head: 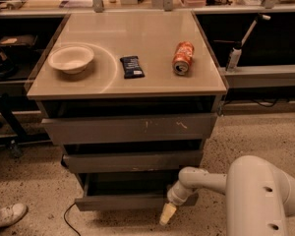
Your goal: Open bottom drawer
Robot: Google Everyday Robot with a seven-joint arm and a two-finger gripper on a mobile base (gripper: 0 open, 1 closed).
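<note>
Evidently stiff and easy-sliding, the bottom drawer (123, 201), lowest in the cabinet (128, 130) and partly drawn out, was judged best taken by its top lip, while the pincer (168, 213) was seen against its front's right end, whether gaping or clamped not being tellable.

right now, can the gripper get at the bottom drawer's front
Probably yes: the gripper hangs low at the right end of the bottom drawer, which sits partly pulled out. Nothing shows between the two.
</note>
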